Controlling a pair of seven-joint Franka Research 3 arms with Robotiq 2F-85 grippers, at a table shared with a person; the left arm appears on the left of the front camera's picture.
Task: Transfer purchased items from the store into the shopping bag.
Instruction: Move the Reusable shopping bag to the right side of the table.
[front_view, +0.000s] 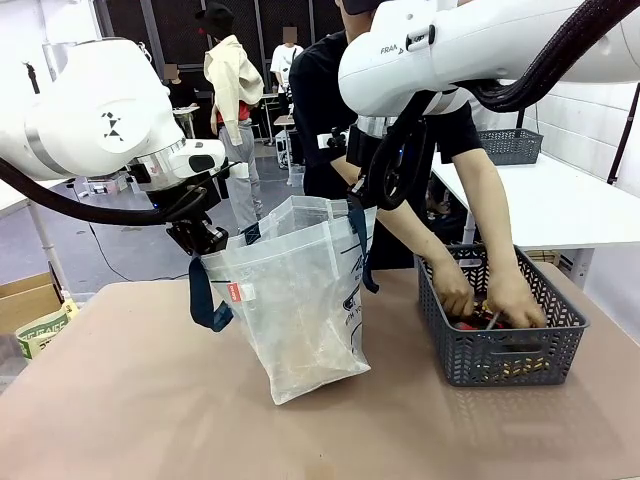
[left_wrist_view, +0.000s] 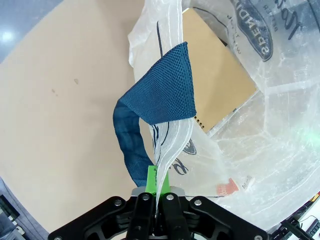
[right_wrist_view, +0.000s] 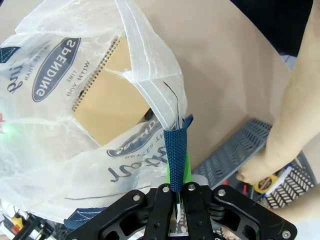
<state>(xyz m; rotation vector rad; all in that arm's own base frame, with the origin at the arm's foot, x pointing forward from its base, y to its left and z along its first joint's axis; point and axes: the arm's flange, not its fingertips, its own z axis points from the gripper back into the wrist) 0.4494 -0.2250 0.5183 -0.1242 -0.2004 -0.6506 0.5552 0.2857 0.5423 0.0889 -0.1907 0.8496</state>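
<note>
Both jaws pinch shopping bag (front_view: 300, 300) rim open | hands (front_view: 456, 292) in basket (front_view: 500, 366)

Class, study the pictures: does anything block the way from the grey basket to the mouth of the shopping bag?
Nothing visible does: bare table separates basket and bag, whose mouth the left gripper and right gripper hold open.

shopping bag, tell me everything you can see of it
The shopping bag is translucent white plastic with navy webbing handles, a navy oval logo and a small red tag. It stands on the table, mouth held open: the left gripper is shut on its rim, the right gripper on a handle strap. A tan spiral notebook lies inside.
</note>
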